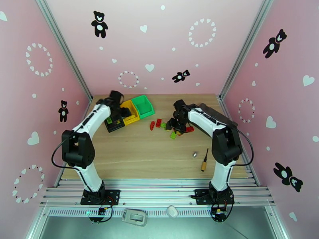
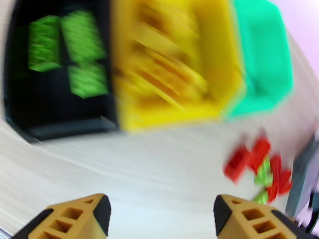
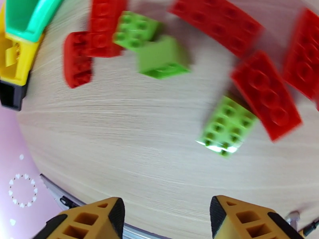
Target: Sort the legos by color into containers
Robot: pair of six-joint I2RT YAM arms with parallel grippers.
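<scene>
1. We see three joined bins at the far left of the table (image 1: 135, 156), in a row running from near-left to far-right: the black bin (image 1: 115, 127), the yellow bin (image 1: 131, 114), then the green bin (image 1: 143, 105).
2. The left gripper (image 2: 161, 207) hangs just above the black and yellow bins. Its jaws stand apart, and we see nothing between them.
3. The left wrist view is blurred, but we can make out three green legos (image 2: 81, 36) lying in the black bin and yellow legos (image 2: 159, 72) in the yellow bin.
4. The loose legos lie in a cluster on the table, right of the bins and apart from them. They are red legos (image 1: 158, 122) mixed with a few green ones.
5. The right gripper (image 3: 167, 208) hangs low over the right part of that cluster. Its jaws are open and hold nothing.
6. In the right wrist view we count five red bricks and three green ones on the wood ahead of the fingertips (image 3: 109, 214). One green brick (image 3: 227, 126) touches a long red brick (image 3: 265, 94). Two other green bricks sit against each other, and one of them lies next to a red pair.
7. A small screwdriver (image 1: 205, 160) with a yellow handle lies at the near right of the table. A small silver piece (image 1: 195, 154) lies just to its left, not touching it.
</scene>
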